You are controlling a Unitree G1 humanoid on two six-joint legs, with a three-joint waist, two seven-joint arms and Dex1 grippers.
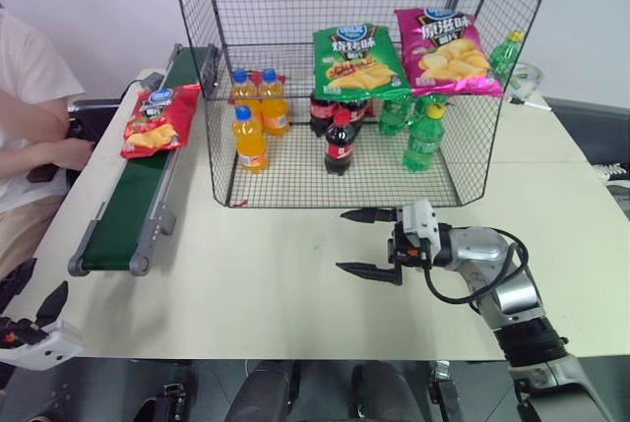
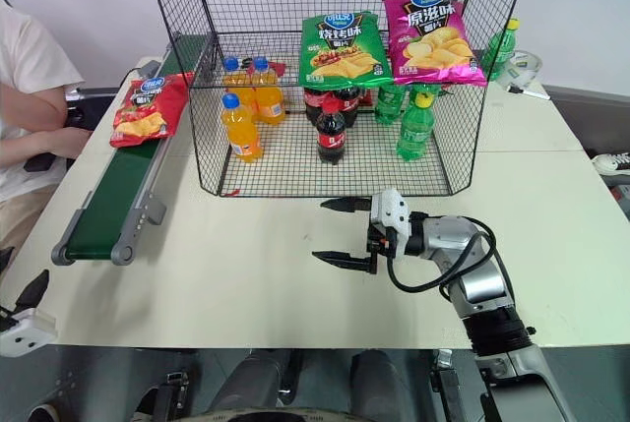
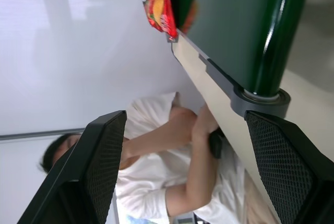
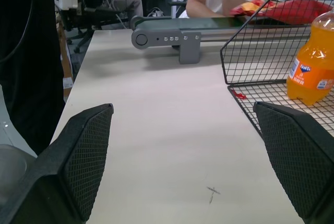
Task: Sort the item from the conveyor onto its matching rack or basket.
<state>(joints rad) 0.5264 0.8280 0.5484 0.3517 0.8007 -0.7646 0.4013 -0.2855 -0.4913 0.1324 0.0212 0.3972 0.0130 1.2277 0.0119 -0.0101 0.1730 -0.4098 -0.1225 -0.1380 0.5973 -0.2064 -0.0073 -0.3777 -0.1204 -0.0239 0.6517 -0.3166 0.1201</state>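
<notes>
- Red bag [image 1: 157, 119] lies on the conveyor [image 1: 126, 215], untouched.
- Right gripper [image 1: 368, 243]: jaws spread, empty, mid-table.
- Left gripper [image 1: 30, 316]: jaws spread, empty.
- Risk: a shallow pinch lets the crinkly bag slip.

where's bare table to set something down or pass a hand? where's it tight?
Free: the table between the conveyor and the open right gripper, in front of the rack. Tight: the rack's lower shelf, crowded with orange soda bottles, cola bottles and green bottles.
</notes>
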